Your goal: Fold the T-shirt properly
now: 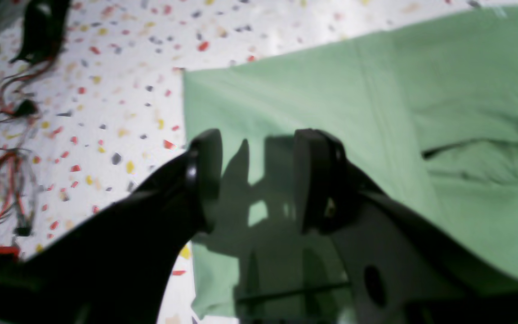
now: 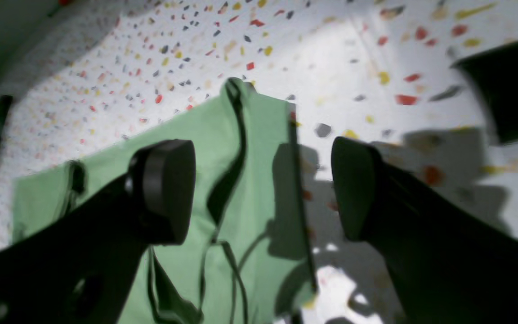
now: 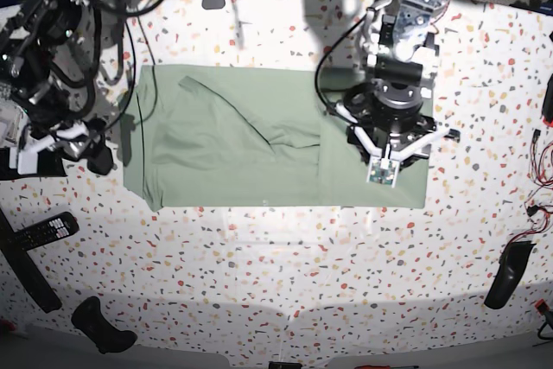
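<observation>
Lying flat: 1 T-shirt (image 3: 259, 162), under 2 open pincers.

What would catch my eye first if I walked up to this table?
The green T-shirt, folded into a long band across the middle of the speckled table. Over its ends hang two black arms: the left tool above the cloth, the right tool with its fingers spread wide over the shirt's edge.

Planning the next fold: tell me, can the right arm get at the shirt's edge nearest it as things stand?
Probably yes. The right gripper hangs open well above the T-shirt edge, and nothing lies between them.
</observation>
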`<state>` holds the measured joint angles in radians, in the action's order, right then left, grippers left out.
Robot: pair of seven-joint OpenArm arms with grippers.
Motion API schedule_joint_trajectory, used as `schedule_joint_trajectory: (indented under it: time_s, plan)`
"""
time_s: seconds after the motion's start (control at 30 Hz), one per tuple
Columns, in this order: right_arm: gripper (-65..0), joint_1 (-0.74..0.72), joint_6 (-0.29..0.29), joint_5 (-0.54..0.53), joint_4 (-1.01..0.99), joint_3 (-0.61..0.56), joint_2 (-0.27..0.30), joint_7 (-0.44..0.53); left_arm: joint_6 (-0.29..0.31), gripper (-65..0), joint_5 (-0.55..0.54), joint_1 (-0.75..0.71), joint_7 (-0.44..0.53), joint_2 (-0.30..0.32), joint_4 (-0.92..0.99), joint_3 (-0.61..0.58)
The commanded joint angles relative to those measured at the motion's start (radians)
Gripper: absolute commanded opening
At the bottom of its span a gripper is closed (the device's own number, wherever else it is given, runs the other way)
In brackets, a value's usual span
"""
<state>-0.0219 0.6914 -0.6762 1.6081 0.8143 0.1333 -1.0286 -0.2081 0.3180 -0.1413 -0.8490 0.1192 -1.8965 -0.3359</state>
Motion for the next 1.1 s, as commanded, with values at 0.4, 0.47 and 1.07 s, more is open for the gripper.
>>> schedule_joint_trajectory:
  time_s: [0.4, 0.47, 1.07]
  plan:
    - [-19.9, -0.113, 0.007, 0.072, -0.311, -0.054, 0.013, -0.058, -0.111, -41.3, -0.026, 0.008, 0.011, 0.230, -0.008, 0.120]
    - [-19.9, -0.113, 0.007, 0.072, -0.311, -0.098, 0.013, -0.071, -0.111, -41.3, -0.100, 0.008, 0.012, 0.253, -0.008, 0.120]
    - [-40.3, -0.070, 0.007, 0.094, -0.311, -0.285, -0.069, -0.098, -0.110, -41.4, -0.166, -0.042, 0.106, 0.258, 0.019, 0.120]
